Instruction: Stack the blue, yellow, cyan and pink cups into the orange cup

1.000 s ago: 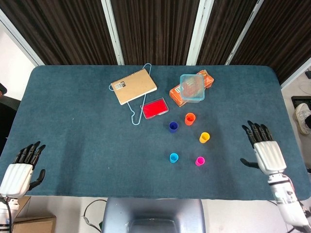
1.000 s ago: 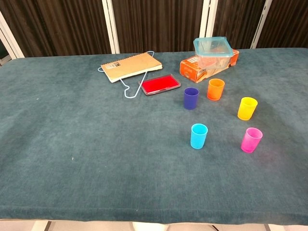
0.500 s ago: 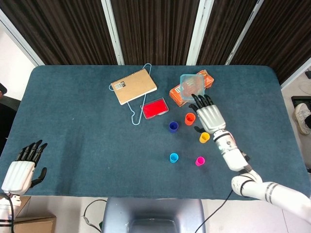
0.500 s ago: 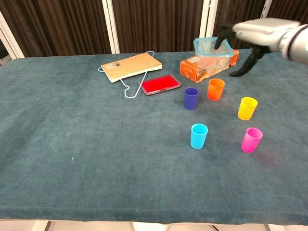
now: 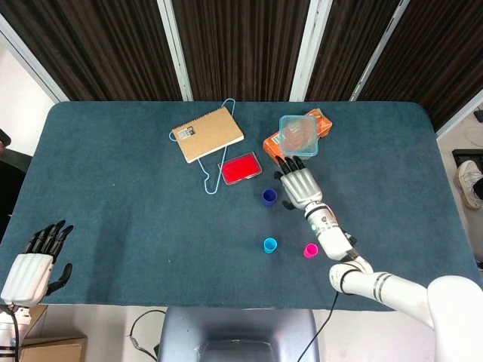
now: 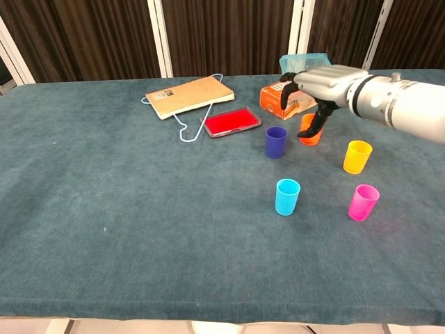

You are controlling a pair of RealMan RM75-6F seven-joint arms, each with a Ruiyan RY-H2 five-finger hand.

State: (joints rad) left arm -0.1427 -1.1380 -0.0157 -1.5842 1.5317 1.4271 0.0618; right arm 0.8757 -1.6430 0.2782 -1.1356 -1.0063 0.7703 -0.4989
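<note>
- Hovering over the cups, the right hand (image 6: 325, 83) has its fingers spread and its thumb hanging down in front of the orange cup (image 6: 309, 132); it holds nothing.
- From the head view the right hand (image 5: 300, 185) covers the orange and yellow cups, with the blue cup (image 5: 269, 197) just beside its thumb side.
- From the chest view the blue cup (image 6: 276, 141) stands just left of the orange cup, and the yellow cup (image 6: 357, 156) stands apart to the right.
- Nearer the table's (image 6: 104, 209) front edge stand the cyan cup (image 6: 287, 197) and the pink cup (image 6: 363, 202), each alone and upright.
- At the table's near left corner the left hand (image 5: 32, 265) hovers with fingers apart, empty.
- Behind the cups lie a notebook (image 6: 189, 95), a red tray (image 6: 231, 122) and an orange box (image 6: 281, 101) with a clear container (image 6: 295, 64) on top.
</note>
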